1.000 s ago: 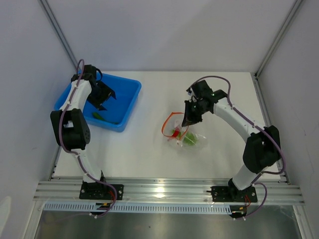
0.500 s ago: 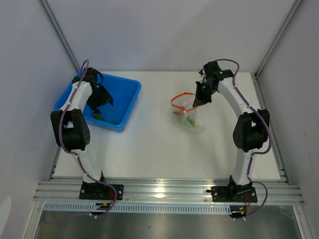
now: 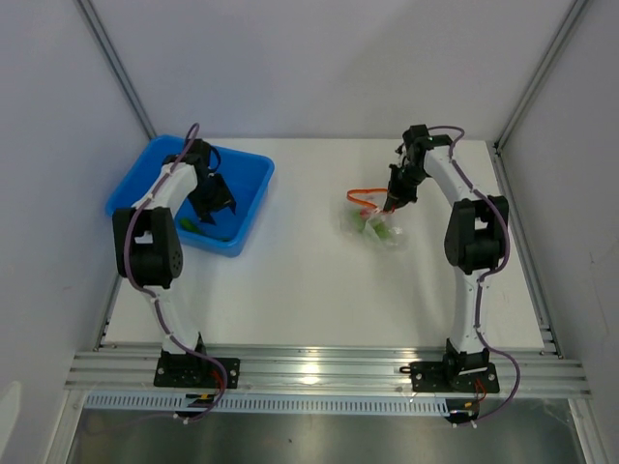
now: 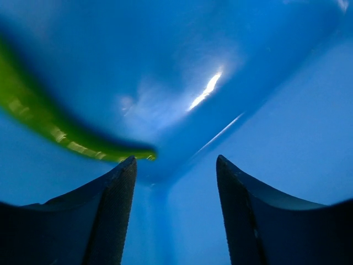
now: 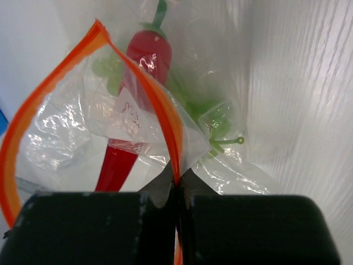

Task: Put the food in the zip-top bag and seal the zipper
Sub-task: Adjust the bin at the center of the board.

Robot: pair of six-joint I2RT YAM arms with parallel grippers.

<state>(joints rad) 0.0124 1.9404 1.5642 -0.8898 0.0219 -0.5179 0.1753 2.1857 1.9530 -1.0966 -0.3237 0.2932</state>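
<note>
Nearest to me on the left wrist camera, the left gripper (image 4: pixel 175 165) stood wide open with nothing between its fingers (image 4: pixel 113 212), hanging low inside the blue tub (image 4: pixel 265 83). Just past the fingertips, up and to the left of the gap, lay the curved green food piece (image 4: pixel 49 130). Its long axis ran on a slant from upper left down toward the left finger's tip, where its near end stopped just short. I judged that the coming grab turned on that offset: the piece sat off the gripper's centre line, leftward and ahead, and lay askew to the jaws, so the wrist would need a shift left and a little turn to close across the thin width.

On the right wrist camera, the right gripper (image 5: pixel 176 185) was pinched fully shut on the zipper (image 5: pixel 151 96), gripping the orange strip at one point of the mouth. Beyond the pinch the strip looped open to the left, so the zip-top bag (image 5: pixel 60 138) gaped. Deeper inside it lay the red chili pepper (image 5: pixel 144 55) and a light-green bunch (image 5: pixel 201 113), which I took to be the grapes.

From overhead, tub and bag sat well apart across the tabletop (image 3: pixel 290 290). The left arm was plainly the nearer one to the green piece, and the bag's mouth faced roughly its way.
</note>
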